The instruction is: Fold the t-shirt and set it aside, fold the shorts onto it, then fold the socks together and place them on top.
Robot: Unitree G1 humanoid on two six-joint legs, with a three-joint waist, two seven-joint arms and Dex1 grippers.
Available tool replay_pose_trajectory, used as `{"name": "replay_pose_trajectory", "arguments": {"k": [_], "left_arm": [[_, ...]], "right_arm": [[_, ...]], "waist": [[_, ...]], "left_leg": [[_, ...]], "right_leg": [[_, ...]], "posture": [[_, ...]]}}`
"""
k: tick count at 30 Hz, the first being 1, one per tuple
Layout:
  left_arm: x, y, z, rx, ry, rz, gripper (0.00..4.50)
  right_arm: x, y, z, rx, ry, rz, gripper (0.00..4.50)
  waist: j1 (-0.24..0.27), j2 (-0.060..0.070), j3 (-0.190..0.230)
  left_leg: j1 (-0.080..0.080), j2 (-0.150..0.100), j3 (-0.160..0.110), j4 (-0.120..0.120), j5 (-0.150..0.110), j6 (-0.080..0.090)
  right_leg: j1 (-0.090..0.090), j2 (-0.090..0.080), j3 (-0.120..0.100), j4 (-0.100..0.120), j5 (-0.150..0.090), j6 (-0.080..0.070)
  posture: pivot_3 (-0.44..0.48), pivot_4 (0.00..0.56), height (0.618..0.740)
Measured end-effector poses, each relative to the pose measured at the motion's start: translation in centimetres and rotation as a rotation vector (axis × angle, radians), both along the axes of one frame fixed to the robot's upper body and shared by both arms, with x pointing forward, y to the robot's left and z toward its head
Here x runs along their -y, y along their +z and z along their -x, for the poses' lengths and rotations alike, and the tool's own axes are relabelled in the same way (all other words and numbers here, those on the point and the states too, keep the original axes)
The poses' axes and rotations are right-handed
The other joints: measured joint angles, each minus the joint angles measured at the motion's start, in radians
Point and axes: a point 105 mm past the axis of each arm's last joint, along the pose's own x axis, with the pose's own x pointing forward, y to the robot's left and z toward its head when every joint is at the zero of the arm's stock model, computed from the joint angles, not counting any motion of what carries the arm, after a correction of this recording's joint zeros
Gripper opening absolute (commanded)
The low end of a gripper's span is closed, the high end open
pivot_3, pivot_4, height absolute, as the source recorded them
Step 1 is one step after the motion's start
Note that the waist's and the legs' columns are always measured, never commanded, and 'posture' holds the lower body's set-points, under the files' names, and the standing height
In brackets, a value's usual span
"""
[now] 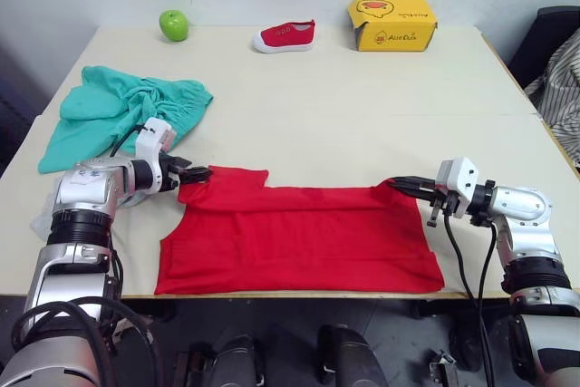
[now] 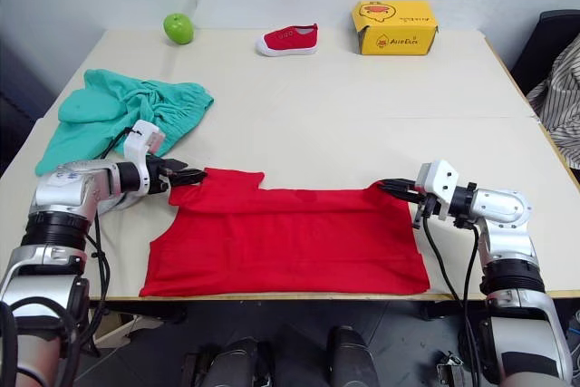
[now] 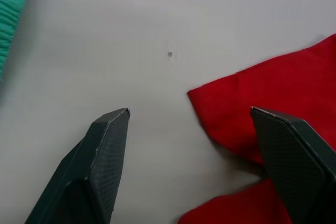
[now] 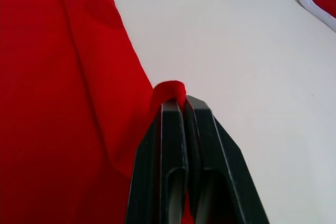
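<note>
The red t-shirt (image 1: 299, 237) lies flat along the table's front edge. My left gripper (image 1: 201, 172) stands open at its far left corner. In the left wrist view that red corner (image 3: 273, 93) lies between the spread fingers, close to one fingertip (image 3: 273, 124). My right gripper (image 1: 396, 184) is shut on the shirt's far right corner, and a small fold of red cloth (image 4: 169, 88) bulges at its closed tips. The teal shorts (image 1: 118, 111) lie crumpled at the left, behind my left arm. The socks are mostly hidden behind my left arm.
Along the table's back edge stand a green apple (image 1: 173, 24), a small red shoe (image 1: 285, 36) and a yellow box (image 1: 391, 23). A bare stretch of table (image 1: 362, 115) spreads between the shirt and those. A dark chair with striped cloth (image 1: 562, 70) stands off the right side.
</note>
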Motion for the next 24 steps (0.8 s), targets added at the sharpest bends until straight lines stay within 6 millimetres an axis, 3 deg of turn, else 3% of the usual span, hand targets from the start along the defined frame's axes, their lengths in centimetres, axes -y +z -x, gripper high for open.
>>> {"name": "replay_pose_trajectory", "arguments": {"k": [3, 12, 24], "left_arm": [[1.1, -0.2, -0.2, -0.007, -0.037, -0.009, 2.98], [2.9, -1.0, 0.4, 0.000, -0.100, -0.079, 0.08], [3.0, -0.9, 1.0, 0.161, -0.156, -0.006, 0.03]], "right_arm": [[0.0, 0.0, 0.0, -0.003, 0.002, 0.000, 0.00], [-0.1, 0.1, -0.1, -0.007, -0.002, -0.005, 0.00], [0.0, 0.2, -0.1, 0.000, -0.009, -0.009, 0.00]], "waist": [[0.002, 0.000, 0.000], [0.000, 0.000, 0.000], [-0.002, 0.000, 0.000]], "left_leg": [[0.000, 0.000, 0.000, 0.000, 0.000, 0.000], [0.001, 0.000, 0.000, 0.000, 0.000, 0.000], [0.000, 0.000, -0.001, 0.000, 0.000, 0.000]], "right_leg": [[0.000, 0.000, 0.000, 0.000, 0.000, 0.000], [0.000, 0.000, 0.000, 0.000, 0.000, 0.000], [0.000, 0.000, 0.000, 0.000, 0.000, 0.000]], "posture": [[0.000, 0.150, 0.740], [0.000, 0.150, 0.740], [0.000, 0.150, 0.740]]}}
